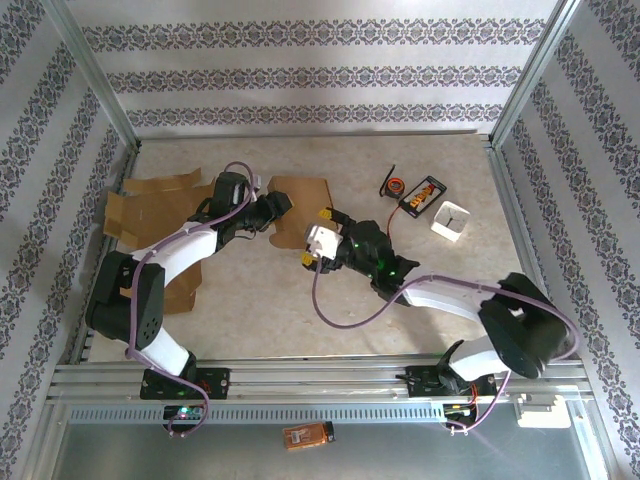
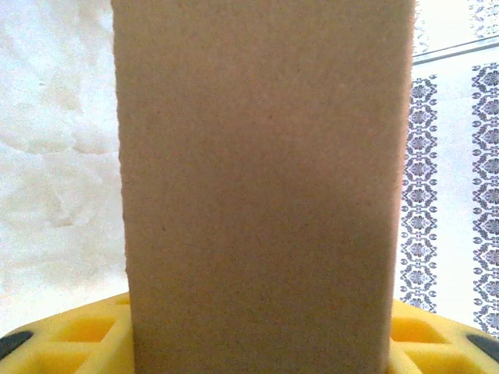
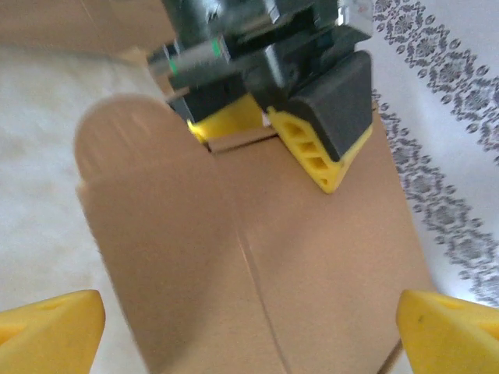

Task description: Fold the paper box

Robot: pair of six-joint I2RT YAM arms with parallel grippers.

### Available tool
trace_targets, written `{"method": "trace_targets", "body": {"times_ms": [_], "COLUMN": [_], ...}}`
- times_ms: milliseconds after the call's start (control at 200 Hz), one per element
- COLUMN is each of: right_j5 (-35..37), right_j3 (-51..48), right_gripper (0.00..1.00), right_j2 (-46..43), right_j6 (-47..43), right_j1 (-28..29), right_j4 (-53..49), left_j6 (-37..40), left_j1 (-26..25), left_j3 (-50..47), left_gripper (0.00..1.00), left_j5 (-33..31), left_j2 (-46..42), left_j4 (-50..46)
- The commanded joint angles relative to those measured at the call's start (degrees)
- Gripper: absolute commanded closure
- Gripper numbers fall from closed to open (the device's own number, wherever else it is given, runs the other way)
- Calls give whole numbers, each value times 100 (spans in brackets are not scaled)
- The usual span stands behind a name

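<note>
Cardboard paper box (image 1: 300,212) lies flat mid-table (image 1: 260,300), its edge pinched tight in my left fingers (image 3: 316,156) to anchor it, while my right fingers (image 3: 54,327) straddle it wide apart and empty, ready, I judge, to fold.

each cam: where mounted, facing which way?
Top external: above and behind the bases, looking down at the table; left arm, right arm show.
Left wrist: facing the paper box panel; own yellow fingers along the bottom.
Right wrist: facing the paper box and the left gripper clamping its edge; own fingertips in bottom corners.
Shared: both wrist views see that paper box.
</note>
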Motion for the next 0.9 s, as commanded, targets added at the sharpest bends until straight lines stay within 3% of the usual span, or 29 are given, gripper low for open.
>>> {"method": "trace_targets", "body": {"times_ms": [0, 320, 520, 680, 789, 894], "right_j5": [805, 2358, 2386, 2362, 2263, 2121], "right_j3": [-41, 673, 952, 926, 795, 648], "right_gripper": [3, 2, 4, 16, 31, 40], "right_j2": [561, 2592, 2914, 2922, 2853, 2717], "right_j6": [-1542, -3045, -3247, -3238, -3130, -2945], "right_j1": [263, 376, 394, 394, 395, 394], "right_j4": [865, 3583, 3771, 3758, 3745, 3557], "left_j6": [-2, -76, -133, -252, -261, -271], "left_j1": [102, 110, 129, 139, 143, 136], "left_j3": [48, 81, 77, 51, 85, 126], "left_gripper": [46, 46, 46, 46, 46, 40], "left_j5": [15, 62, 154, 255, 259, 232], "left_j2": [-238, -315, -333, -324, -349, -409], "left_j4": [-63, -154, -173, -46, -46, -59]}}
